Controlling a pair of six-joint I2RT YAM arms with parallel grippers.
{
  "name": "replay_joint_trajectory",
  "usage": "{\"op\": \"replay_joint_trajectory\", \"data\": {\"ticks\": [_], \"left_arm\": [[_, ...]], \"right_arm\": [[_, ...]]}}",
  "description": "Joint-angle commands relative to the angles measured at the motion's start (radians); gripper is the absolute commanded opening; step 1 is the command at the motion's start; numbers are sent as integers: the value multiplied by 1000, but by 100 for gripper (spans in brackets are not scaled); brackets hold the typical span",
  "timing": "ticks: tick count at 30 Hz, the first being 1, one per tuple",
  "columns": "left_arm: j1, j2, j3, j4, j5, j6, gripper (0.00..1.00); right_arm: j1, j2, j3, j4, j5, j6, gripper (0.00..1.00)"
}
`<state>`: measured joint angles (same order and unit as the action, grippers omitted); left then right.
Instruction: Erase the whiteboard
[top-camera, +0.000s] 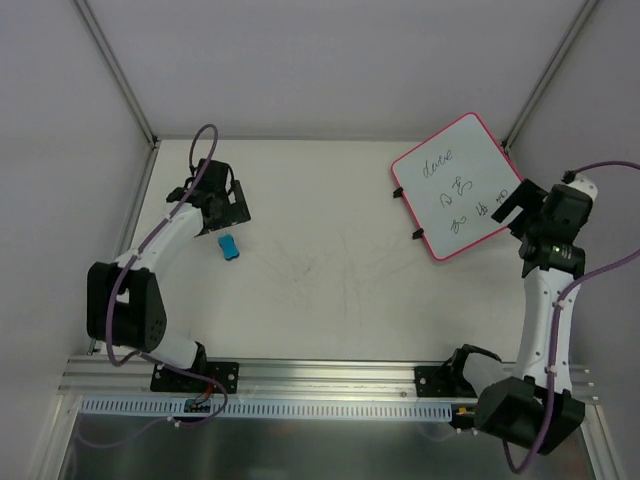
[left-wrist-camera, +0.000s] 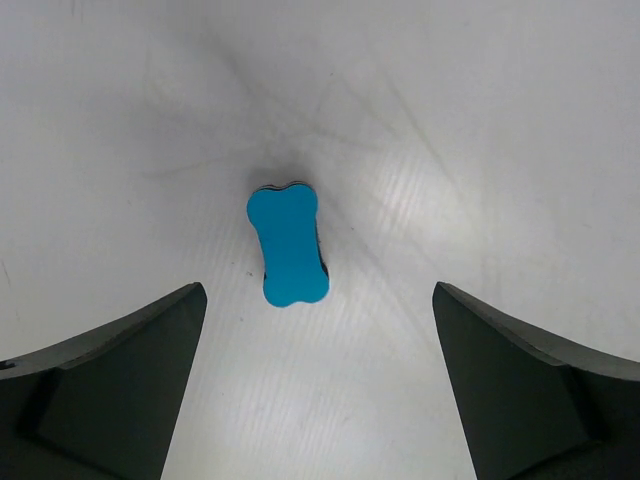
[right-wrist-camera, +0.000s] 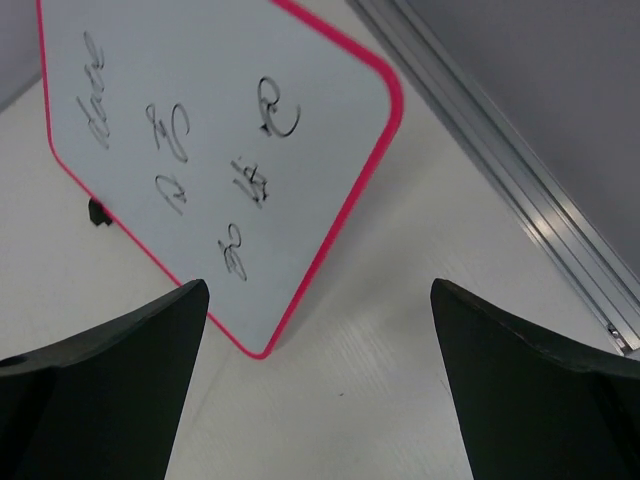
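Blue and bone-shaped, the eraser (left-wrist-camera: 288, 247) lies flat on the white table (top-camera: 300, 170) at the left side. My left tool (left-wrist-camera: 320, 400) hangs over it with its jaws set wide and nothing between them. In the wrist view the eraser is ahead of both fingers and touches neither, a little nearer the left one. Faint grey smears (top-camera: 330, 270) mark the middle of the table.

Further right, the board (top-camera: 458, 185) is at the far right of the table, turned cornerwise to the table's edges. It has a pink-red rim all round and two small black clips (top-camera: 398, 192) on its left edge. Black scribbles (right-wrist-camera: 175, 135) run across its white face in loose rows. My right tool (right-wrist-camera: 320, 400) is at the board's near right side, jaws wide and gripping nothing. In the wrist view one rounded corner of the board shows ahead, between the fingers. Whether a finger touches the rim I cannot tell.
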<state>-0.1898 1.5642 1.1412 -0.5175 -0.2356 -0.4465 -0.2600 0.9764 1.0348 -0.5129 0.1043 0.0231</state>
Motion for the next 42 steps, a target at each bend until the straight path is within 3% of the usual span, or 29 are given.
{"op": "replay_joint_trajectory", "data": {"ticks": [1,4,9,16,28,36,42], "left_arm": [[3,-170,-15,-26,59,77,99],[1,-283,-55,-24,74,129,99],[1,-401,-135,-4,65,180,99],[1,-412,-231,53,6,180,99],[1,-360,-238,76,-73,212,99],[1,-337,-224,76,-99,218,99],[1,-329,-227,76,-116,216,99]], "right_arm": [[-162,56,28,146,-202,-15,99],[-260,142,15,229,-355,-15,99],[-286,289,-16,387,-468,-63,99],[-297,474,1,484,-635,-147,83],[-318,535,-65,600,-854,-190,60],[-364,548,-88,603,-979,-199,54],[-384,591,-71,603,-1063,-212,33]]}}
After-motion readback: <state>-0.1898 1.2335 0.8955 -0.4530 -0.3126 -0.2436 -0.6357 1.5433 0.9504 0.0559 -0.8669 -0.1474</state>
